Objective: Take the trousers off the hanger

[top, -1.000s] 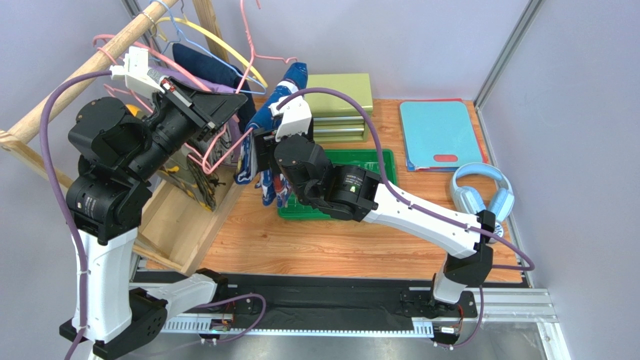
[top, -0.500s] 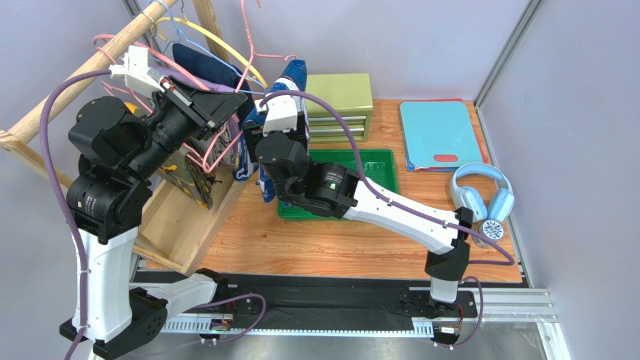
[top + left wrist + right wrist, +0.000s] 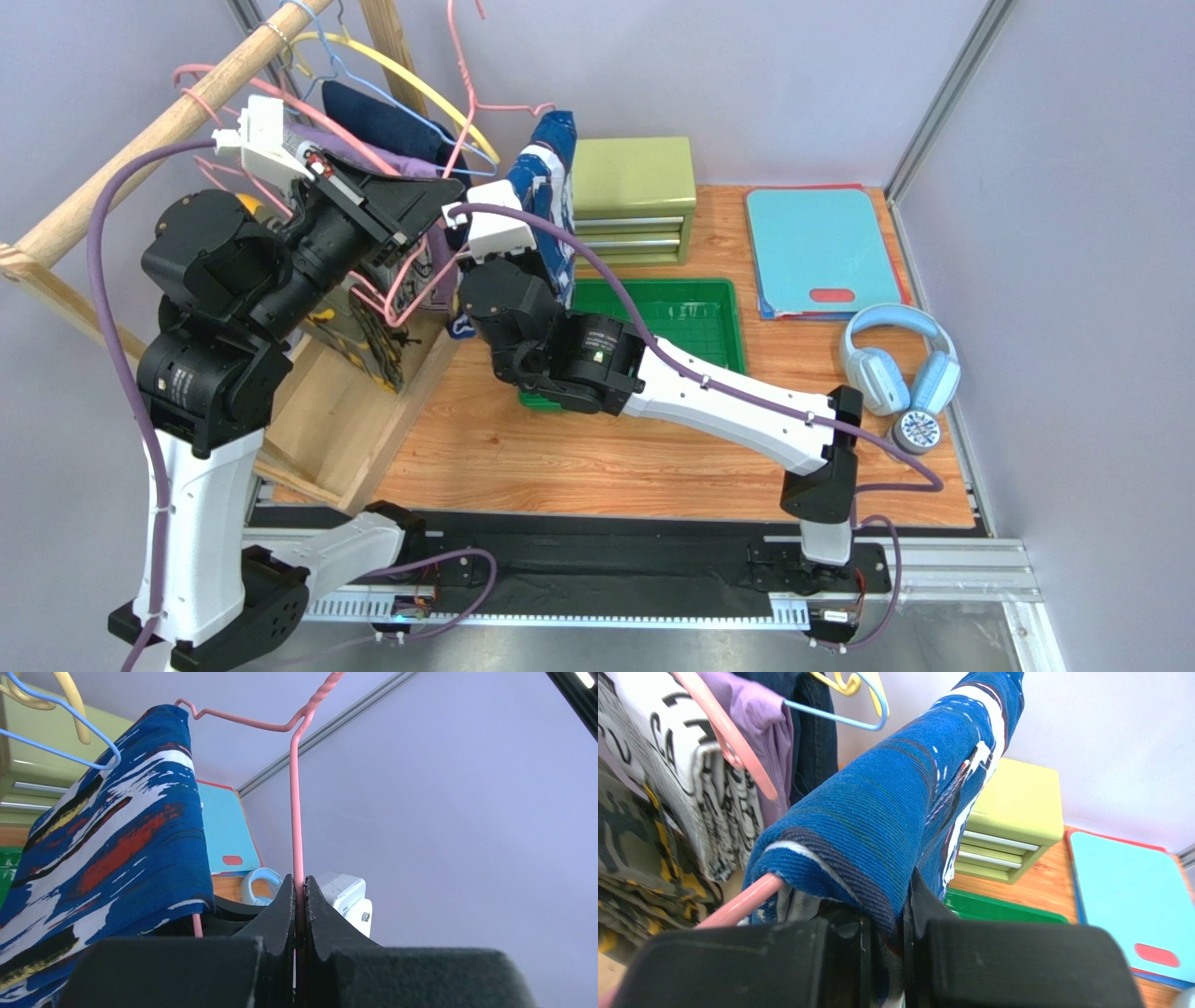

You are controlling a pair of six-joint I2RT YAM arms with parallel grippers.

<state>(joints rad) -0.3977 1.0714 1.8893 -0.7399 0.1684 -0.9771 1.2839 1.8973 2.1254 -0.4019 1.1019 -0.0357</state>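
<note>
Trousers (image 3: 550, 168), pinched in right pincer (image 3: 887, 918), are still draped over the hanger (image 3: 296, 812) gripped by the left pincer (image 3: 300, 897), so removal doesn't look begun.

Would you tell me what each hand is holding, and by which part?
The left hand is shut on the pink hanger, on the wire below its twisted neck. The right hand pinches the trousers by a fold draped over the hanger.
</note>
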